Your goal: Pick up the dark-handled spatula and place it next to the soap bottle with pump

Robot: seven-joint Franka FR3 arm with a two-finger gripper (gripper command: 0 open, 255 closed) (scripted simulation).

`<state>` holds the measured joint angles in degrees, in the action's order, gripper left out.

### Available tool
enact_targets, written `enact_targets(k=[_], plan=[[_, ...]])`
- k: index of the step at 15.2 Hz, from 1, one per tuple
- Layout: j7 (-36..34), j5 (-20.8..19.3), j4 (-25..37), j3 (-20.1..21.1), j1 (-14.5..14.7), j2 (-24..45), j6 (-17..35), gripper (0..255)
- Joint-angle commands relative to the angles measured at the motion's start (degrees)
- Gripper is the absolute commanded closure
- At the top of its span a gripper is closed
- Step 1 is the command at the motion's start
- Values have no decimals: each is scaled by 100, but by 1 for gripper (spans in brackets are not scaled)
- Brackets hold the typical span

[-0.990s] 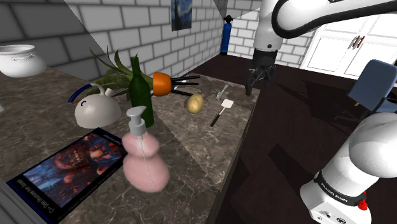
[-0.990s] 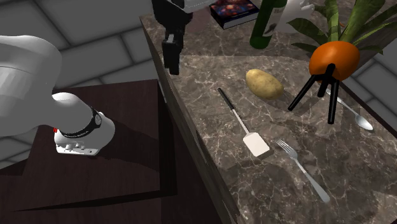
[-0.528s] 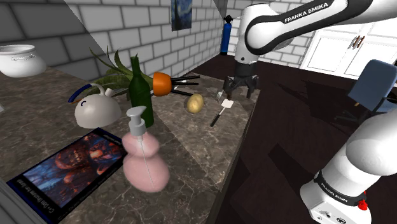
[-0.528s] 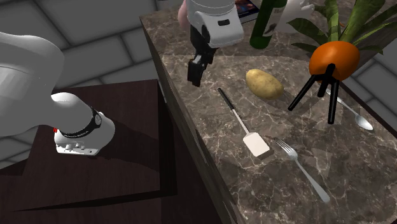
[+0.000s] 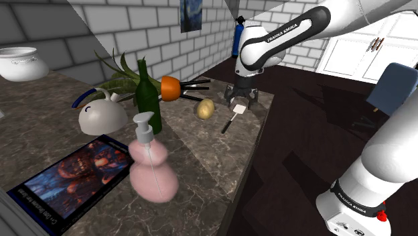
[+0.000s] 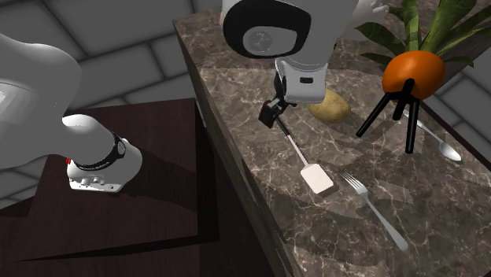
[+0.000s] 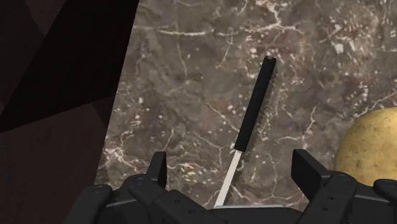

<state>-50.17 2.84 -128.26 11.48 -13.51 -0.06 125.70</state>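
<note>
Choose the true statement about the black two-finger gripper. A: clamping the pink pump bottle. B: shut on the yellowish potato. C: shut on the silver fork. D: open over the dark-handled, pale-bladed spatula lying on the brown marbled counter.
D: the gripper stands open astride the spatula, which lies untouched on the counter.

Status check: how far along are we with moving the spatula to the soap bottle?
Done: nothing delivered yet. The spatula lies flat on the counter near the potato, unheld.
In hand: the open pincer hovers over the spatula, one finger on either side of its shaft, not touching it.
Left: close, lift, carry it across the counter to the pink soap bottle and set it down beside it.
</note>
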Motion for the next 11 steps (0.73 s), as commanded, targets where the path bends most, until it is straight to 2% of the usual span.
enact_targets(k=[1, 5, 11], plan=[[-484, -44, 241, -62, -64, 427, 209, 0], [-1316, -68, 651, -264, -145, 1164, 583, 0], [-1427, -99, 593, -301, -124, 1488, 969, 0]])
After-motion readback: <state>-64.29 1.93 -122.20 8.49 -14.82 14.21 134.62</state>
